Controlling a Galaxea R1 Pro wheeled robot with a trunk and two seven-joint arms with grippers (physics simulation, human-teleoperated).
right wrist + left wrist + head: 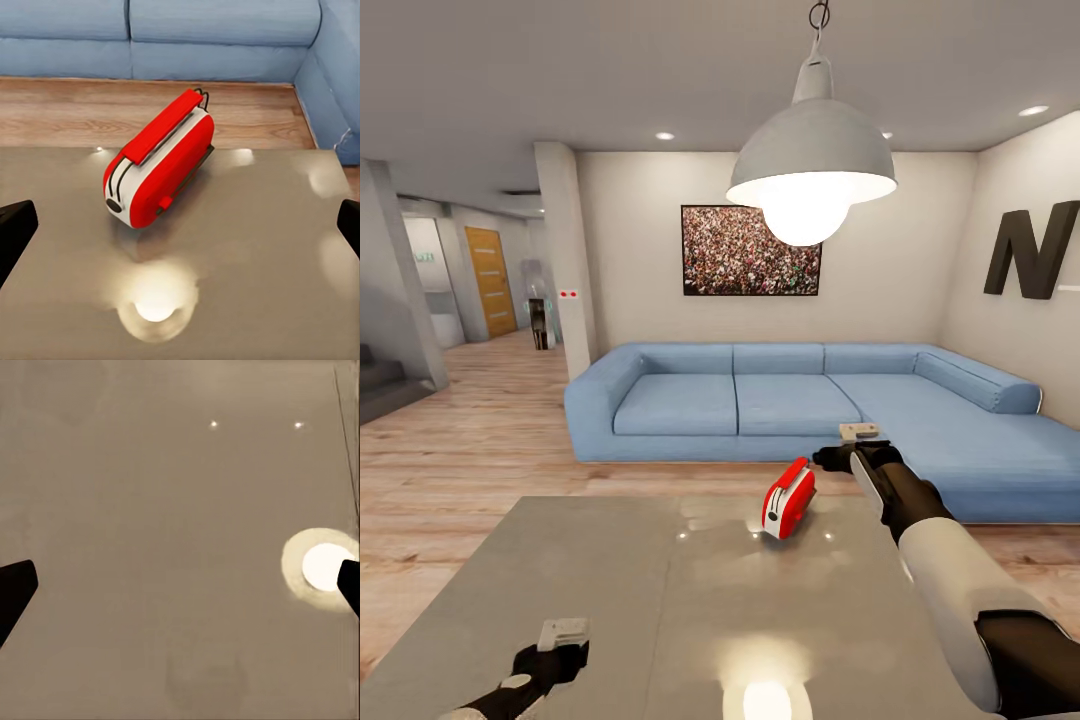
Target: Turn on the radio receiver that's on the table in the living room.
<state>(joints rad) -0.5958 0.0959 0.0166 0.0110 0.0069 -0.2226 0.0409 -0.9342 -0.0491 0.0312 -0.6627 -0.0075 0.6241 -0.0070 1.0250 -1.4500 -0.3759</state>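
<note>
1. The right arm reaches forward over the table [610, 600]; right gripper [180, 225] spread apart, near the radio [789, 498].
2. The radio stands at the table's far edge.
3. The left gripper [180, 585], fingers apart, hovers low over the tabletop.

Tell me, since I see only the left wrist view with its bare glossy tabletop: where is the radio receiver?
Observer: The radio receiver stands on the far part of the table, toward the blue sofa.
Operator: Is any gripper near it?
Observer: The right gripper hovers just beside it, on its right, jaws spread wide, not touching it.
Operator: And my left gripper, where is it relative to the radio?
Observer: The left gripper hangs over the table's near left part, well apart from the radio.
Operator: What makes the bright spot I see?
Observer: A lit grey pendant lamp hangs above the table and reflects in its top.
</note>
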